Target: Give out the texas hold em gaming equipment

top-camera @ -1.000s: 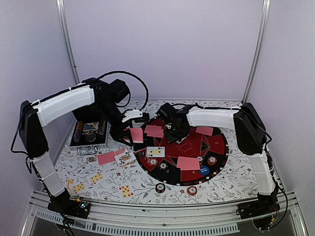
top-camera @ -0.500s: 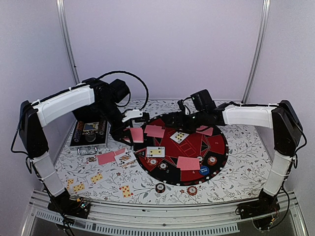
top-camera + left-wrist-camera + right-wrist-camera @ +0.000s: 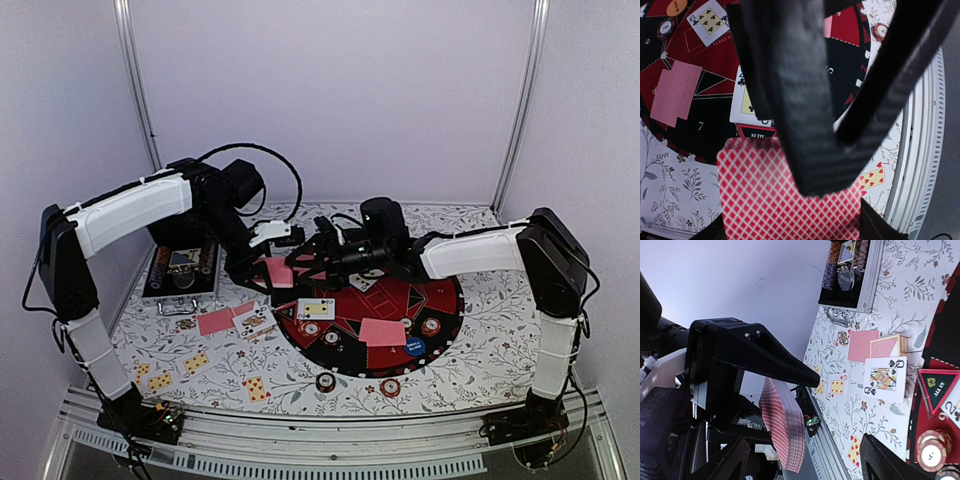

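R arm has swung left across the mat [image 3: 445, 300]. R gripper [image 3: 308, 262] is spread wide, empty, just beside the deck [image 3: 785, 200]. L gripper [image 3: 832, 157] is clamped tight on it at the mat's left rim. Deck = rectangular stack w/ red diamond-lattice backs, edge-on to R wrist cam, long axis up-down there.

I log the left gripper [image 3: 832, 165] fingers [image 3: 800, 100] as matt black plastic, finely ribbed; the card deck [image 3: 785, 205] as smooth printed card stock (a faint sheen on the backs); the case [image 3: 872, 277] rim as bright bare metal; the mat [image 3: 440, 300] as matt, felt-like; the arm shells [image 3: 130, 212] as smooth white plastic; the chips [image 3: 932, 452] as glossy.
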`<action>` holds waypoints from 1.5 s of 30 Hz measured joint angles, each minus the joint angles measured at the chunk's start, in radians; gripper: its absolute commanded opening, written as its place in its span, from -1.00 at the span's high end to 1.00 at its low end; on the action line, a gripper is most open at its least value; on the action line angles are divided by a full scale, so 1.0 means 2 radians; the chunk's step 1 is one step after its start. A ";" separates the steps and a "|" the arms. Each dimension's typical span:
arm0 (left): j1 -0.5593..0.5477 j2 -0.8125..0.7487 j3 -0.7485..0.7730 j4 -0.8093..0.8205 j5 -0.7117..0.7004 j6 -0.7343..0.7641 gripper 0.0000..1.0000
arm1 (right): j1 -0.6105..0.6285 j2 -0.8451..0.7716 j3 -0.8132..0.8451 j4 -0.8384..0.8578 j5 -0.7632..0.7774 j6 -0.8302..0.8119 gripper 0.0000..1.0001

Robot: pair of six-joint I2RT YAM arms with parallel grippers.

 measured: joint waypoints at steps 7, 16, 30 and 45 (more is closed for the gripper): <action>0.000 0.000 0.000 0.003 0.000 -0.003 0.48 | 0.013 0.056 0.028 0.048 -0.022 0.047 -0.61; 0.000 0.000 0.000 0.004 0.001 -0.003 0.48 | 0.025 0.108 0.079 0.098 -0.040 0.097 -0.61; 0.000 0.000 0.000 0.001 -0.001 -0.003 0.48 | 0.041 0.173 0.134 0.147 -0.056 0.149 -0.41; -0.001 0.000 -0.001 0.005 0.000 -0.003 0.49 | 0.017 0.137 0.031 0.269 -0.051 0.196 0.01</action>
